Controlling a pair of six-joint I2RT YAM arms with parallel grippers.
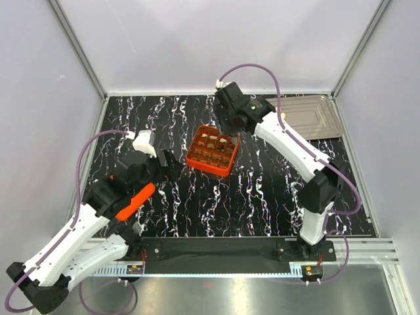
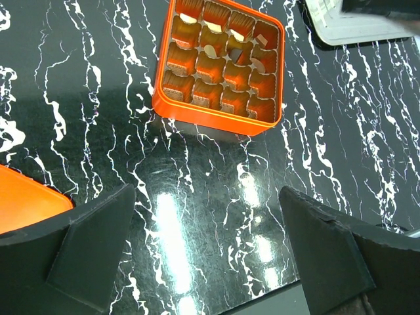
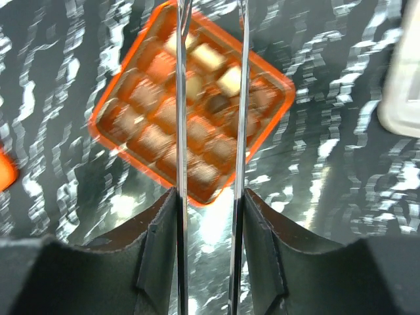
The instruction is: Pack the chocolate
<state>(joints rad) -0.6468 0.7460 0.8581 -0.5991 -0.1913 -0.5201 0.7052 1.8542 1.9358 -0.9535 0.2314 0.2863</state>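
Because the box [image 1: 207, 166] sat near the middle of the table [image 1: 262, 197], I could read its cells from the right wrist view, blurred as that view was. The chocolate [image 3: 209, 58] lay inside the box, a piece to a cell, with cream pieces toward the far side and dark ones nearer the arms. I could tell that not every cell was filled.

The right gripper [image 3: 212, 10] hung directly over the box. Its two thin blades stood apart and parallel, and nothing showed between them along the length in view, though the tips ran out of the frame. I judged this posture to suit an empty move to the next pick, not a carry.

The left gripper [image 2: 207, 216] was spread wide, well up and back from the box on its near left, touching nothing. I judged that this kept it out of the right arm's path.

The tray [image 1: 308, 115] at the far right showed a yellowish piece, so I judged the packing still incomplete.
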